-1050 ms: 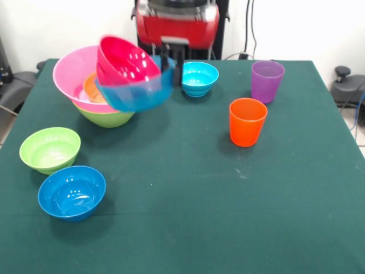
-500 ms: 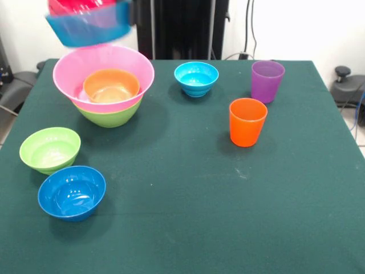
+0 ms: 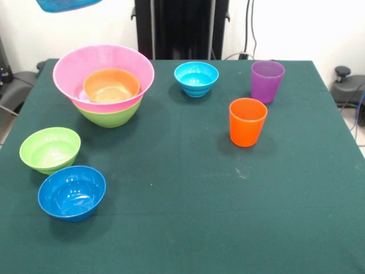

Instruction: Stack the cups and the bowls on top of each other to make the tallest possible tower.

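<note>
Bowls make up the tower (image 3: 104, 85) at the table's (image 3: 188, 200) far left: an orange bowl (image 3: 111, 85) nested in the huge pink bowl (image 3: 68, 71), which sits in a lime green bowl (image 3: 108, 117). Neither arm nor gripper shows, so its jaws cannot be judged; only a blue bowl (image 3: 65, 5) hangs at the top edge, above the tower. Orange cup (image 3: 247, 121) and purple cup (image 3: 267, 80) stand upright, apart, on the right.

A blue bowl (image 3: 67, 5) hangs at the top edge, only its underside showing; the rest is cut off, my jaws with it. The lime green bowl (image 3: 108, 117) lies mostly hidden under the pink bowl (image 3: 74, 68). The bench (image 3: 188, 188) runs off the bottom.
</note>
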You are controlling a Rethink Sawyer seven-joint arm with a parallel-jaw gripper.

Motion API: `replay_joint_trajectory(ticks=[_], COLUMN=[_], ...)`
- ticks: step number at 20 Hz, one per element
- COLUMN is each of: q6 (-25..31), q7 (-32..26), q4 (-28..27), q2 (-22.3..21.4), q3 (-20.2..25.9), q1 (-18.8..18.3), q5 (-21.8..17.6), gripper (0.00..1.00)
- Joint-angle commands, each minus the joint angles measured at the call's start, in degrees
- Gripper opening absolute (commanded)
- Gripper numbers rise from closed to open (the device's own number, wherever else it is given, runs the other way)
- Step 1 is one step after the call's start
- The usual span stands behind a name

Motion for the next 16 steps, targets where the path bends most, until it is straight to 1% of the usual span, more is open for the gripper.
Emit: replay_joint_trajectory(ticks=[1, 7, 12, 16], q6=[-6.0, -9.0, -13.4, -15.2], q7=[-10.5, -8.9, -6.9, -6.2], q4=[11.5, 12.9, 13.3, 14.0], q2=[0.3, 1.7, 4.6, 5.7], q3=[5.3, 6.2, 5.9, 5.6], q1=[-0.6, -1.5, -1.8, -2.5], q5=[-1.6, -2.8, -5.2, -6.6], gripper=[0.00, 0.00, 0.00, 0.00])
